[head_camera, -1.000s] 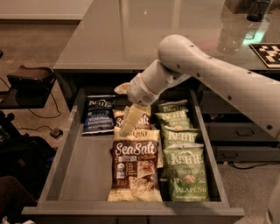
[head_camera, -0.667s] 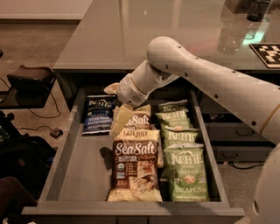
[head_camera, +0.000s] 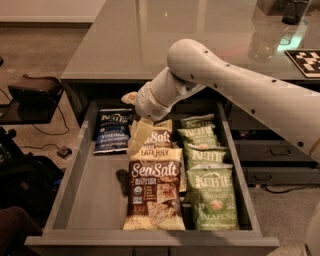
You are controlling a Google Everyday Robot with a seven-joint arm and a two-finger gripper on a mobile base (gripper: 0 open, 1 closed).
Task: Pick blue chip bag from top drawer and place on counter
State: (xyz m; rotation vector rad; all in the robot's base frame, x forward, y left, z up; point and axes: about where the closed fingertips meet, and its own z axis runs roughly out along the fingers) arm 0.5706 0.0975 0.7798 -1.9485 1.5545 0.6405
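Note:
The top drawer (head_camera: 92, 200) is pulled out under the counter (head_camera: 150, 40). The blue chip bag (head_camera: 112, 130) lies flat in the drawer's far left corner, with white lettering facing up. My gripper (head_camera: 136, 141) hangs down from the white arm (head_camera: 225, 85) into the back of the drawer. It is just right of the blue bag, over the top edge of the brown and cream bags. It holds nothing that I can see.
Brown and cream Sea Salt bags (head_camera: 154, 192) lie in the drawer's middle and green jalapeno bags (head_camera: 212, 197) on its right. Narrower drawer fronts (head_camera: 275, 152) are to the right. A dark container (head_camera: 295, 10) and a checkered marker (head_camera: 306, 61) sit on the counter's far right.
The arm has barely moved, keeping the gripper over the top of the middle bags, just right of the blue bag. The bags have not moved.

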